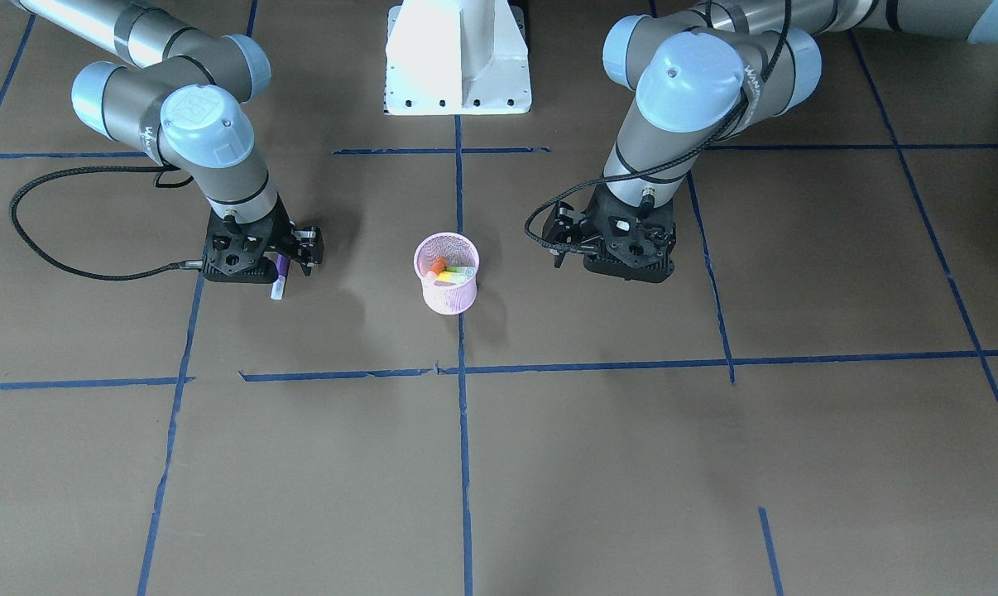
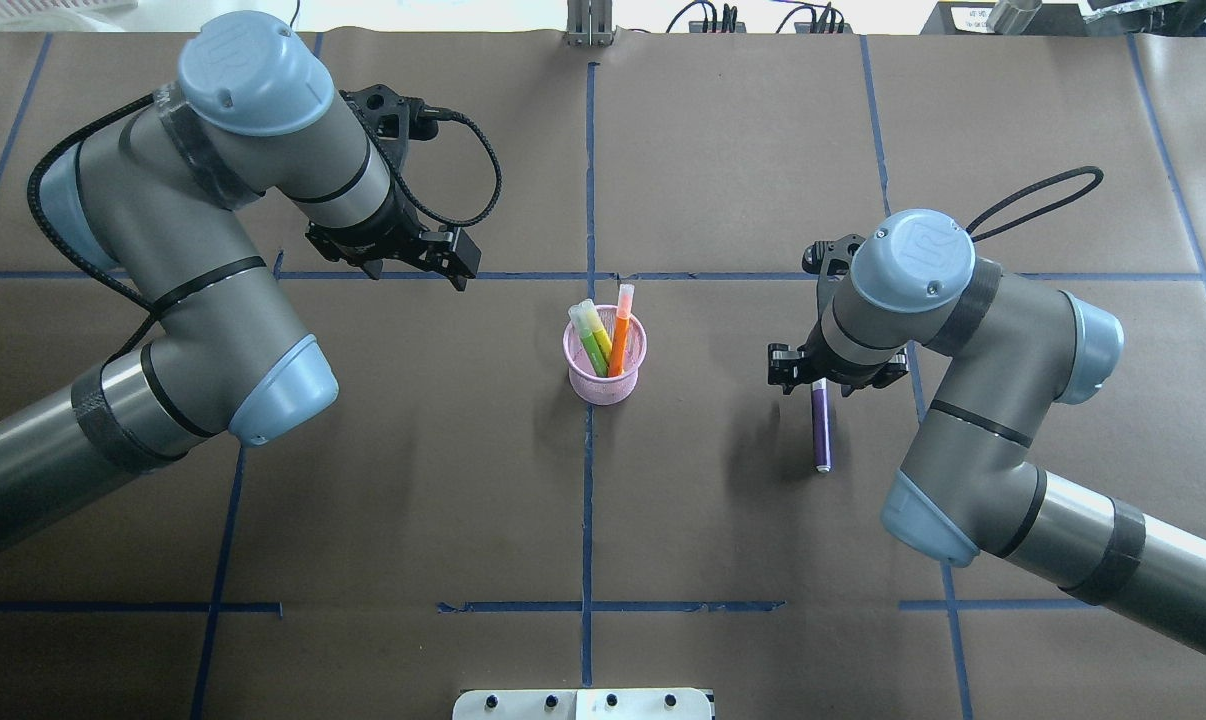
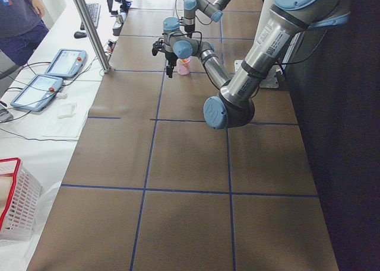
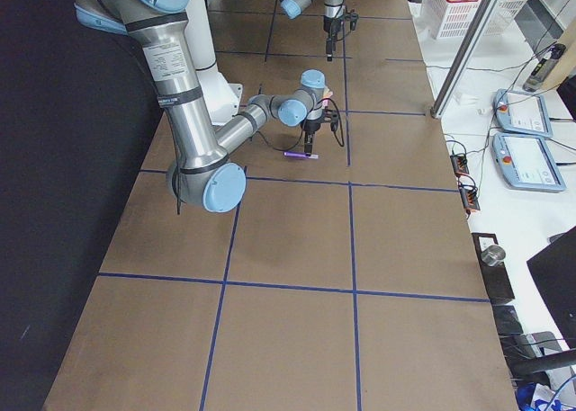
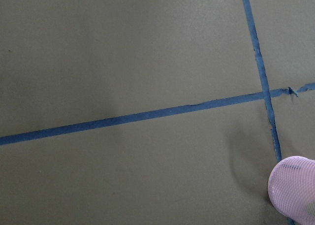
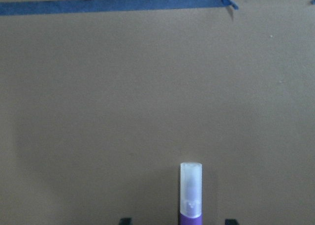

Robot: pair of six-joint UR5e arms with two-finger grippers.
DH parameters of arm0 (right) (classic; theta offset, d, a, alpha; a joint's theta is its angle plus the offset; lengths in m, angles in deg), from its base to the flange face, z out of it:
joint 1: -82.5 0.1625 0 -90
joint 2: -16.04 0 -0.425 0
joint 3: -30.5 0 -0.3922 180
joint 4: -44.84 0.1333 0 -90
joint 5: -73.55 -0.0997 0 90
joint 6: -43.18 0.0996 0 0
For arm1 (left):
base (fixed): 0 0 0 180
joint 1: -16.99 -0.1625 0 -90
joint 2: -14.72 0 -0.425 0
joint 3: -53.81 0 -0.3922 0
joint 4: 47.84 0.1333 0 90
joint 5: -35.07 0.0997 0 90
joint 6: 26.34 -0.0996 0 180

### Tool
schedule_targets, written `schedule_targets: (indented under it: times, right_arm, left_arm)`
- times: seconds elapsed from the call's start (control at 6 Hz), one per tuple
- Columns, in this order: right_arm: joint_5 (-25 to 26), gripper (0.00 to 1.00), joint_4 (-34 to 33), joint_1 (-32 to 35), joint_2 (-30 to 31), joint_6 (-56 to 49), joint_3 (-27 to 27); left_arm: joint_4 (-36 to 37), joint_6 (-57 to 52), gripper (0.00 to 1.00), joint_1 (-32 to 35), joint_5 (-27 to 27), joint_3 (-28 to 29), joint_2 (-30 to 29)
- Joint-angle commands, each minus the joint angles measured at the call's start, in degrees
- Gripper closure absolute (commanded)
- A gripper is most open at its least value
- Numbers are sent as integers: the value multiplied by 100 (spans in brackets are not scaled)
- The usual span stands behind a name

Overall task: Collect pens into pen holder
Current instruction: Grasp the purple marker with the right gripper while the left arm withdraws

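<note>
So the purple marker-like pen with the pale cap [image 2: 821, 430] lay flat on the brown tabletop [image 2: 603, 520], off toward its right edge. The right gripper [image 2: 820, 380] sat low over the cap end, fingers spread wide either side, not touching it. Around mid-table stood the small pink wire-mesh cup [image 2: 603, 385], holding the orange [image 2: 620, 335], green [image 2: 592, 352] and yellow [image 2: 603, 338] pens. Further back on the left hung the left gripper [image 2: 453, 262]; it was wide open.

Brown table [image 2: 763, 150] (blue tape lines [image 2: 588, 500]) beside white bench [image 3: 35, 146].
</note>
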Motion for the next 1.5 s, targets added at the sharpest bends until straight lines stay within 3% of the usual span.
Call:
schedule_targets:
  times: [0.0,0.17,0.67,0.83,1.17,1.33]
  right_arm:
    - [11,35,-2,-50,4,-47,149]
    - [2,40,-2,-50,4,-56,202]
    - [10,89,-2,-50,4,-74,237]
    - [11,100,7,-50,-22,-74,194]
    - [254,100,7,38,-66,-65,37]
    - [735,100,7,38,-83,-31,-348]
  left_arm:
    - [2,0,1,4,-6,-9,4]
    - [2,8,1,4,-6,-9,4]
    - [11,8,1,4,3,-36,4]
    - [11,8,1,4,11,-36,4]
    - [11,17,1,4,11,-62,4]
    - [11,26,1,4,11,-88,12]
